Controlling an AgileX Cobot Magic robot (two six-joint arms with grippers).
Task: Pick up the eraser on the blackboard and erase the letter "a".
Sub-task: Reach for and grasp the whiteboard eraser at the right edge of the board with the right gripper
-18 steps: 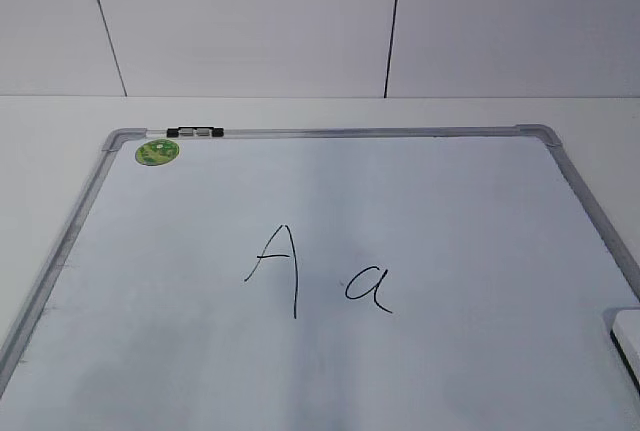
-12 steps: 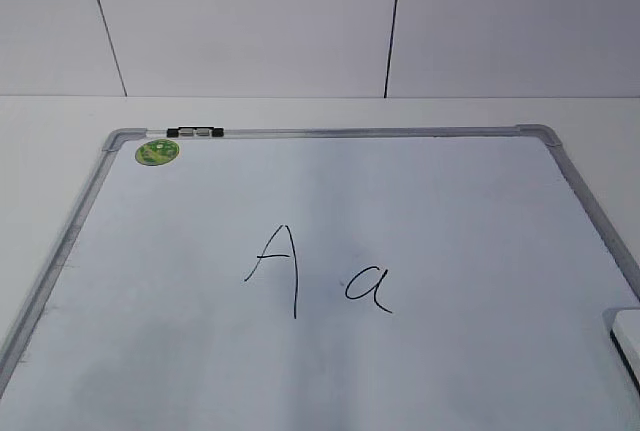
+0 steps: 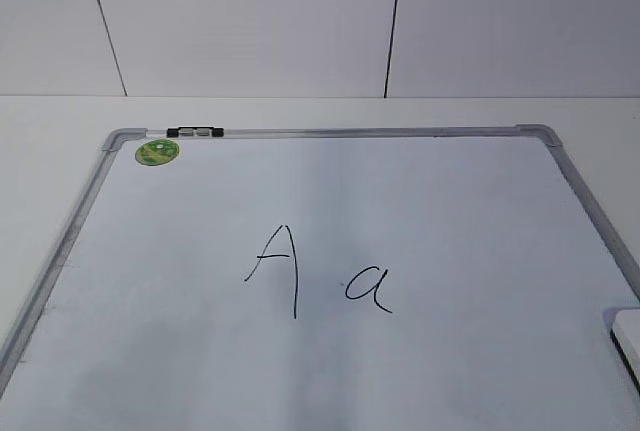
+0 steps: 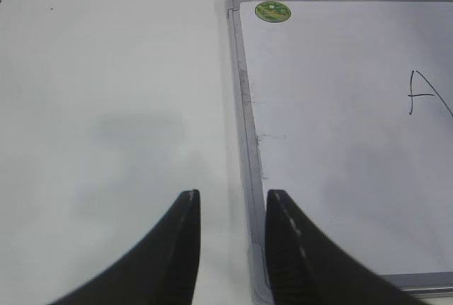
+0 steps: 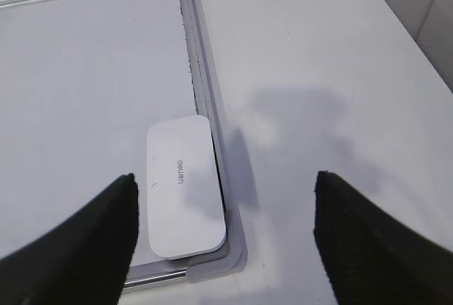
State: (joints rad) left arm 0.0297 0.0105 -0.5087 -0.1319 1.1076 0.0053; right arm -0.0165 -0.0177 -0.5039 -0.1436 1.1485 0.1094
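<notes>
Nearest in the right wrist view, the right gripper (image 5: pixel 223 231) hangs with its two dark fingers (image 5: pixel 92 238) spread wide, holding nothing, one over the board and the other over the bare white table (image 5: pixel 333 57). Between them and slightly left lies the eraser (image 5: pixel 182 186), flat on the near right corner of the blackboard (image 5: pixel 85 71), its right edge against the grey frame and faint grey lettering on its top. The exterior view catches only a sliver of that eraser (image 3: pixel 628 336) at its right edge, and shows neither gripper. In the left wrist view the left gripper (image 4: pixel 232 199) has its fingers close together with a narrow gap, empty, above the table just beside the board's left frame rail, near its near left corner. Farther in, the exterior view alone shows the letter "a" (image 3: pixel 368 286) near the middle of the board, whole, with the capital "A" (image 3: pixel 277 266) just to its left; the left wrist view shows only part of that capital. At the far left corner sit the green sticker (image 3: pixel 157 152) and a small black clip (image 3: pixel 195 132) on the frame. Beyond stands a white panelled wall (image 3: pixel 250 21).
</notes>
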